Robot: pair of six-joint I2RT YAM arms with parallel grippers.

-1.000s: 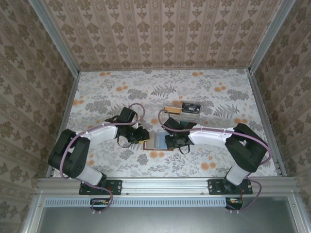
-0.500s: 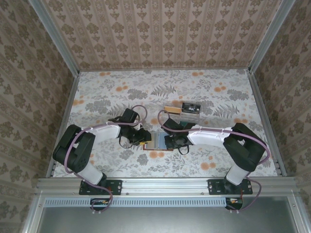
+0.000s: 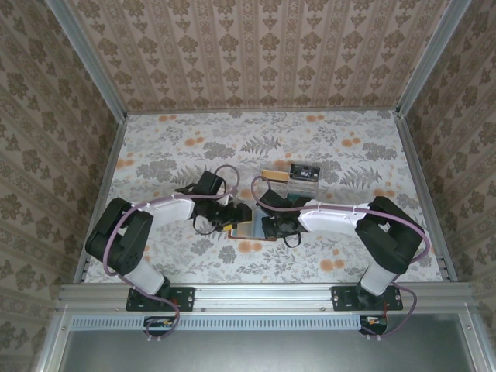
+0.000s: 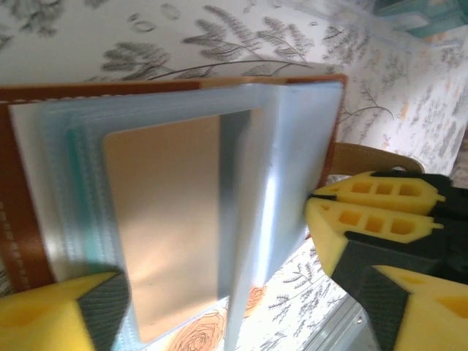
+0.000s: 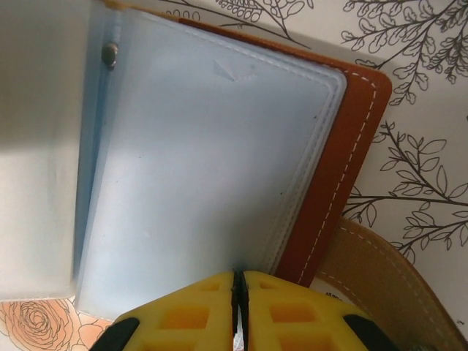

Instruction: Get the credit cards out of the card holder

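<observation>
Open on the floral table (image 3: 349,147), centre-front: the card holder (image 3: 252,229), one tan credit card (image 4: 164,227) seated in its clear sleeve. Low over it, the left gripper (image 4: 241,322) is spread wide astride the sleeves. The right gripper (image 5: 238,281) has its fingers pressed together at the sleeve edge.

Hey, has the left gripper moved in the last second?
Yes. Seen from above, the left gripper has slid right, onto the card holder, judged against the printed orange flowers.
</observation>
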